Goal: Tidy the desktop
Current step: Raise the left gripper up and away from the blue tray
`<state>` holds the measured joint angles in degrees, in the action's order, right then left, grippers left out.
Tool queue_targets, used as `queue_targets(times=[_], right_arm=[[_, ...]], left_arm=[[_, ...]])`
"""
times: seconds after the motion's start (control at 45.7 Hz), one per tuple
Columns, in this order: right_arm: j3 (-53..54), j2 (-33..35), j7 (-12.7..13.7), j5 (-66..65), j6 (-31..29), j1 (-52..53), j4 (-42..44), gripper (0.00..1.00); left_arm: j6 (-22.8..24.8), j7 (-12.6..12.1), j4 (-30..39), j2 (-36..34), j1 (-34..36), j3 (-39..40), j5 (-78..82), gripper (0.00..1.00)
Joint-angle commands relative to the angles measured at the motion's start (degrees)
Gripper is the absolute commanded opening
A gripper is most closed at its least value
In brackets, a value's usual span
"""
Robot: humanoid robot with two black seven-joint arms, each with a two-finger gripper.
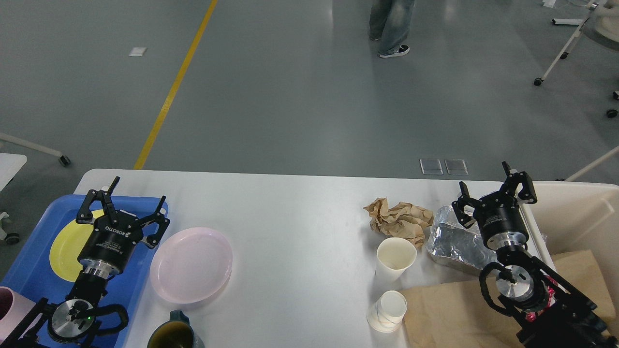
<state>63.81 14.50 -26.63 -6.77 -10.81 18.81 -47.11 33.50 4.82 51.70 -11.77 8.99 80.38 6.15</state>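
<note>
- My left tool hangs fingers apart over the blue plastic tray.
- My right tool gapes above crumpled silver foil on the white bench.
- Crumpled brown paper and a white paper cup sit beside it.

Bright, even overhead light; pale glare streaks on the grey floor at upper centre, soft shadows under cups on the desk. Sharp focus throughout.

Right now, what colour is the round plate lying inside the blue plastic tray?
Yellow. The round plate in the blue plastic tray shows best in the head view.
</note>
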Motion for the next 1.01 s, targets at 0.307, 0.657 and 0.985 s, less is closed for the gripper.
queue_targets(times=[0.307, 0.657, 0.985], right_arm=[[0.0, 0.0, 0.0, 0.0, 0.0, 0.0, 0.0, 1.0], [0.0, 0.0, 0.0, 0.0, 0.0, 0.0, 0.0, 1.0], [0.0, 0.0, 0.0, 0.0, 0.0, 0.0, 0.0, 1.0]], left_arm=[[-0.27, -0.08, -0.55, -5.27, 1.56, -0.4, -0.09, 0.96], [-0.36, 0.19, -0.55, -15.81, 4.72, -7.94, -0.17, 0.96], [1.31, 0.19, -0.64, -35.17, 41.87, -69.1, -0.17, 0.96]])
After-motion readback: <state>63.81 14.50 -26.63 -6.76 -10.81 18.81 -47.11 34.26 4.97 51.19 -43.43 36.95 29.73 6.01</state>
